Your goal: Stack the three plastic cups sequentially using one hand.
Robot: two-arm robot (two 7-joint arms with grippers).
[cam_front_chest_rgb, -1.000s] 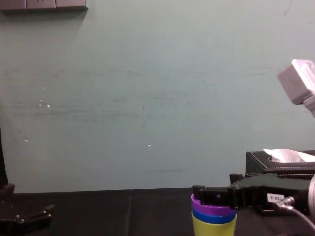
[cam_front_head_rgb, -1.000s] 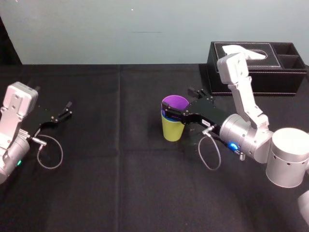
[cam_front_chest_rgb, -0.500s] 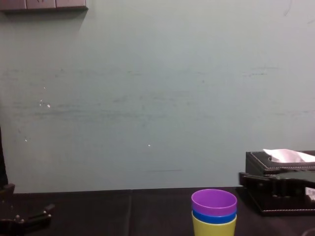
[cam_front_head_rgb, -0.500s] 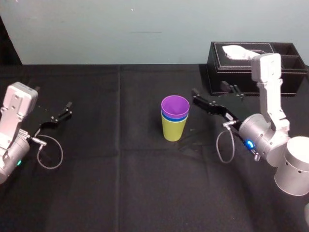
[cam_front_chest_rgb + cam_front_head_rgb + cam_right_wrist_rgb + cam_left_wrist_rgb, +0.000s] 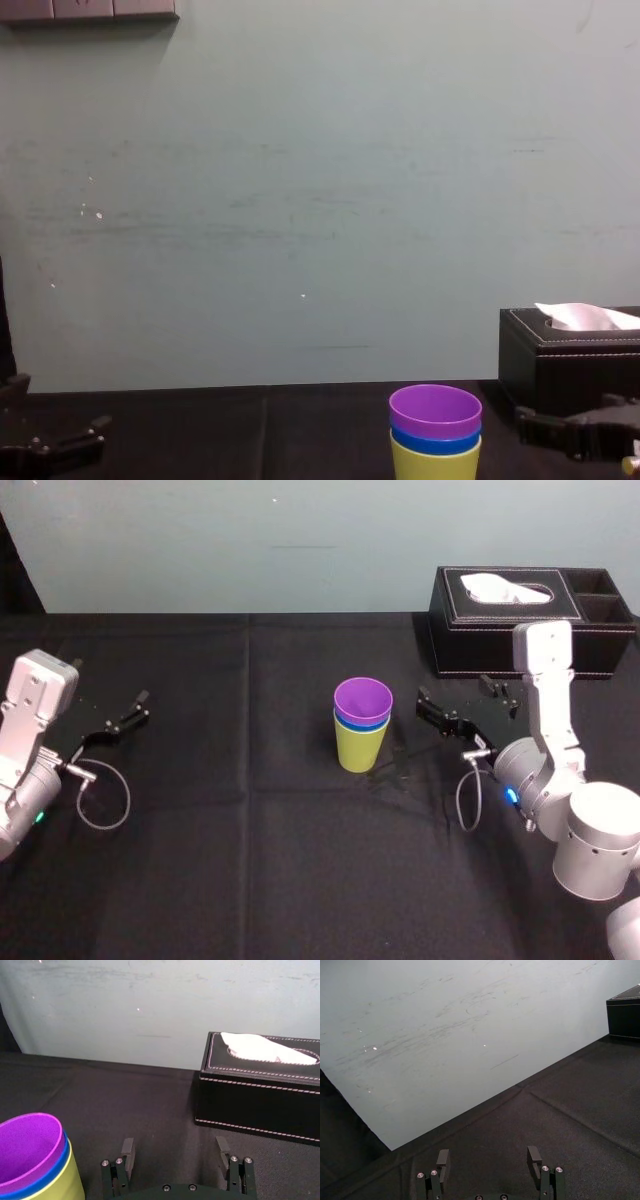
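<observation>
— Checking head view: three cups (image 5: 361, 725) are sitting nested mid-worktop (image 5: 250, 840); right tool (image 5: 452, 692) is hanging beside them, spread, likely because stacking is done.
— Right wrist view is agreeing: nothing gripped. Left tool (image 5: 110, 682) is idling, spread too.

purple plastic cup (image 5: 362, 697) in blue plastic cup (image 5: 435, 441), seemingly seated in yellow-green plastic cup (image 5: 358, 750) | black rectangular tissue box (image 5: 470, 640) behind-right, apart
</observation>
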